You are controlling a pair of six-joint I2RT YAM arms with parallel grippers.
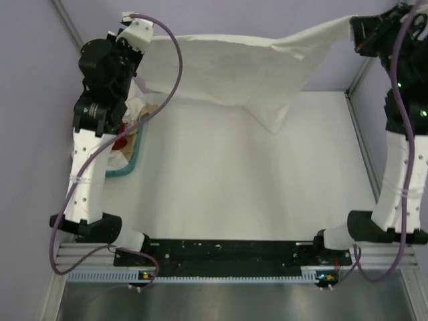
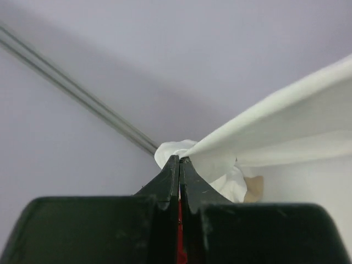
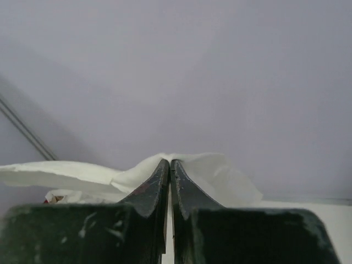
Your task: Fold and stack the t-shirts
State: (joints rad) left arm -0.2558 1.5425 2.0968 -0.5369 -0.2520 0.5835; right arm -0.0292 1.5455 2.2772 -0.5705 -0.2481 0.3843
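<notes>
A white t-shirt (image 1: 234,70) hangs stretched in the air across the far side of the table, one part drooping toward the table near the middle right. My left gripper (image 1: 144,33) is shut on its left corner, seen in the left wrist view (image 2: 180,158) with cloth (image 2: 275,115) running off to the right. My right gripper (image 1: 356,30) is shut on its right corner, seen in the right wrist view (image 3: 169,160) with cloth (image 3: 82,173) bunched over the fingertips. More white and red shirts (image 1: 124,134) lie heaped in the tray under the left arm.
A teal-rimmed tray (image 1: 137,160) holding a tan-brown cloth among the shirts stands at the left edge, mostly hidden by the left arm. A metal frame rail (image 1: 361,140) runs along the table's right side. The white table top (image 1: 247,187) lies below the hanging shirt.
</notes>
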